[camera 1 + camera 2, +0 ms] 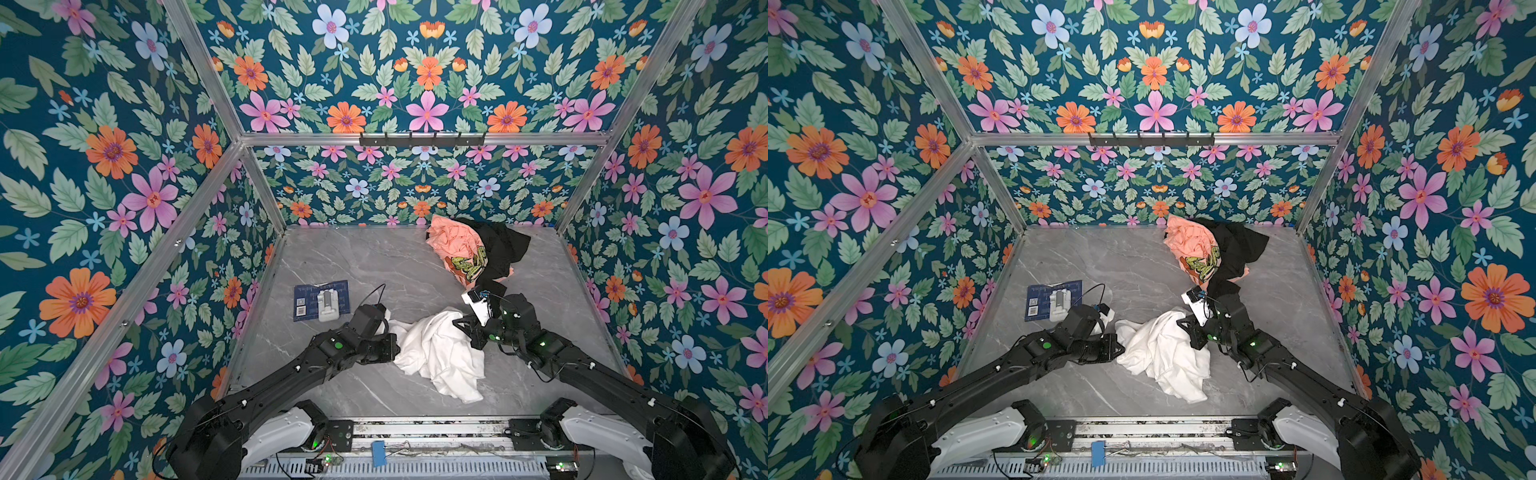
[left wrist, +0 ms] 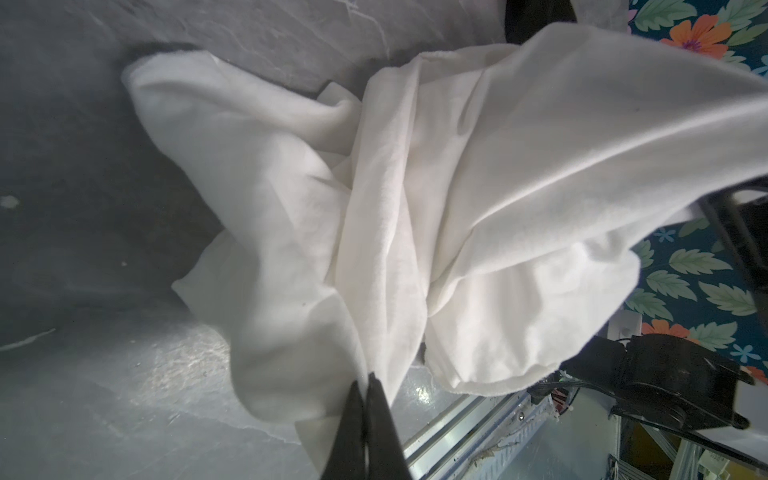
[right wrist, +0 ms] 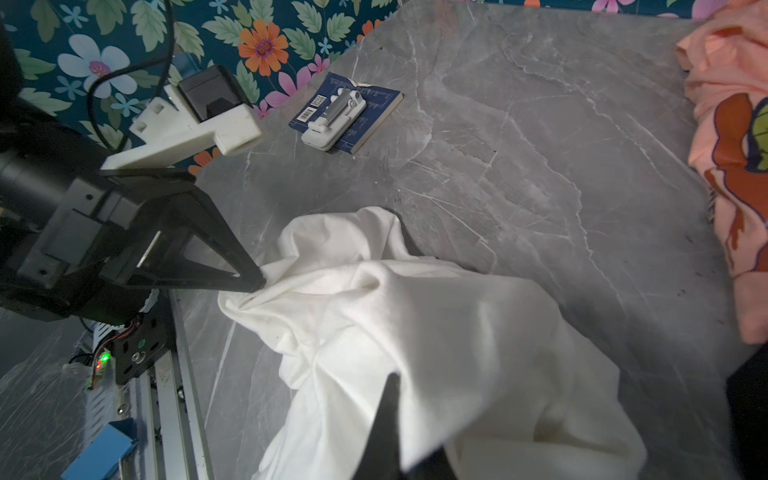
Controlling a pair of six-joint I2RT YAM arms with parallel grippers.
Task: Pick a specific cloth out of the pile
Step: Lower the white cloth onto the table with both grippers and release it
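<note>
The plain white cloth lies crumpled on the grey marble table, near the front and apart from the pile. My left gripper is shut on the cloth's left edge, its fingertips pinched together on a fold; the right wrist view shows that pinch too. My right gripper is shut on the cloth's right side, with fabric draped over one finger. The pile sits at the back right: a peach-pink printed shirt against a black garment.
A blue card with a white device lies left of centre. A metal rail carrying a blue clip runs along the front edge. Floral walls enclose the table, with a black hook rack on the back frame.
</note>
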